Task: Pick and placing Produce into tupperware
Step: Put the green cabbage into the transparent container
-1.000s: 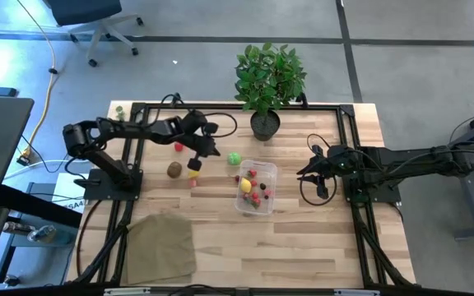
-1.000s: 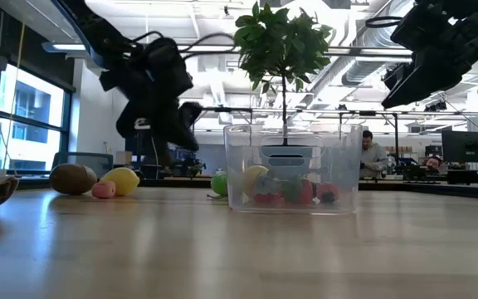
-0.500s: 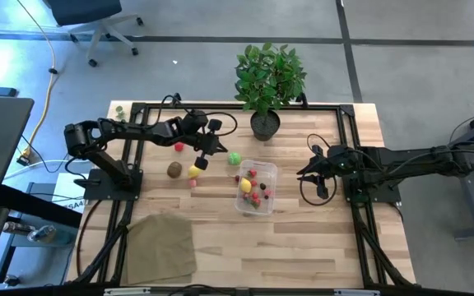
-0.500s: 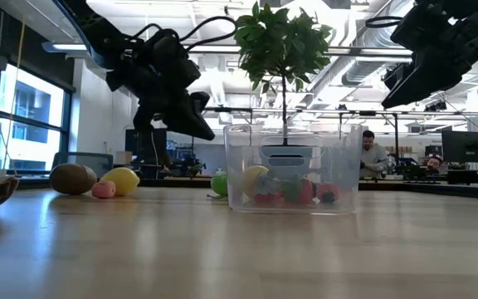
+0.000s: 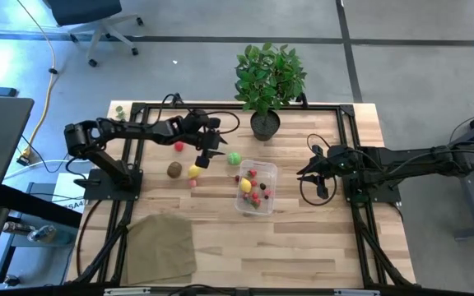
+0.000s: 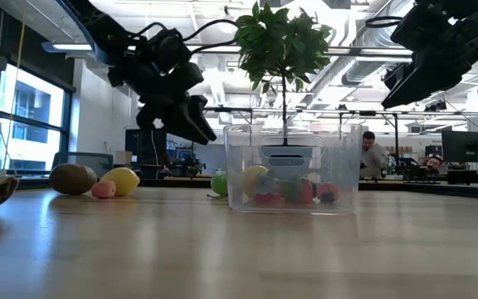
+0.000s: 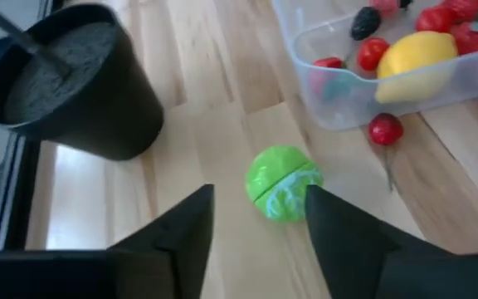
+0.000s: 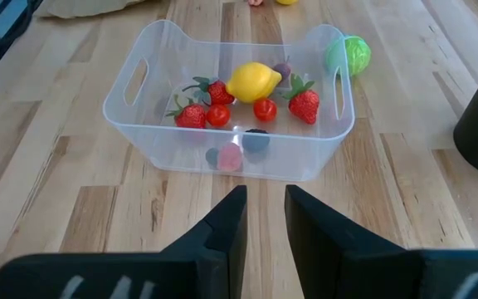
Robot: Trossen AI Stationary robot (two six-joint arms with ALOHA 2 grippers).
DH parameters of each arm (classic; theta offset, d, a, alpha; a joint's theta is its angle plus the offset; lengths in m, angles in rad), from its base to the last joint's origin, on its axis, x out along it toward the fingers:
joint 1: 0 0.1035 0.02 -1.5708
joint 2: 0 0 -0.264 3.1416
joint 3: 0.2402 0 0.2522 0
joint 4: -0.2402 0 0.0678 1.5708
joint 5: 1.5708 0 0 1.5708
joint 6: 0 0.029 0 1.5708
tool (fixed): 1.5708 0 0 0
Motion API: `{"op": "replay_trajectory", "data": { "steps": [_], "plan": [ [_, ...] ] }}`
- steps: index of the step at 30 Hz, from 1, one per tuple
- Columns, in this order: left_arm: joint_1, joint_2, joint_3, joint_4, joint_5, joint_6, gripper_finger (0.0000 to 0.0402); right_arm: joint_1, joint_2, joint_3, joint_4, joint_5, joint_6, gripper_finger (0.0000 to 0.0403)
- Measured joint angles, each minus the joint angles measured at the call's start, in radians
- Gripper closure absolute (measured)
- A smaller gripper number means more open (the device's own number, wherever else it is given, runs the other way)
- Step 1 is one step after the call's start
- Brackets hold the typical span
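Observation:
The clear tupperware (image 5: 256,187) stands mid-table and holds a yellow lemon (image 8: 253,81), strawberries and other small produce. Loose on the wood to its left lie a green ball (image 7: 282,183), a small red piece (image 7: 386,129), a lemon (image 5: 194,171), a pink piece (image 5: 193,182), a brown kiwi (image 5: 174,169) and a red piece (image 5: 178,147). My left gripper (image 7: 260,224) hangs open above the table, tipped toward the green ball, which lies just ahead of its fingers, untouched. My right gripper (image 8: 264,218) waits right of the tupperware, raised, a narrow empty gap between its fingers.
A potted plant (image 5: 264,123) in a black pot (image 7: 81,83) stands at the far edge, close behind the green ball. A tan cloth (image 5: 161,247) lies at the near left. Bare wood stretches along the near side of the tupperware.
My left gripper has risen from just above the loose lemon and swung toward the table's right, slanting a little more toward the green ball and tupperware. The lemon and the pieces around it have stayed where they were.

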Motion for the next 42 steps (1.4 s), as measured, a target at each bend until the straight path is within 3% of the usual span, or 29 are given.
{"op": "replay_trajectory", "data": {
  "steps": [8,20,42],
  "plan": [
    [-0.024,0.062,0.11,-0.129,-0.03,-0.026,0.015,0.0,0.0,0.0,0.0,0.0,0.0,0.0329],
    [-0.031,0.205,0.253,-0.277,-0.007,-0.074,0.0112,0.0,0.0,0.0,0.0,0.0,0.0,0.0329],
    [-0.07,0.284,0.266,-0.244,-0.005,-0.031,0.0055,0.0,0.0,0.0,0.0,0.0,0.0,0.0329]
  ]
}}
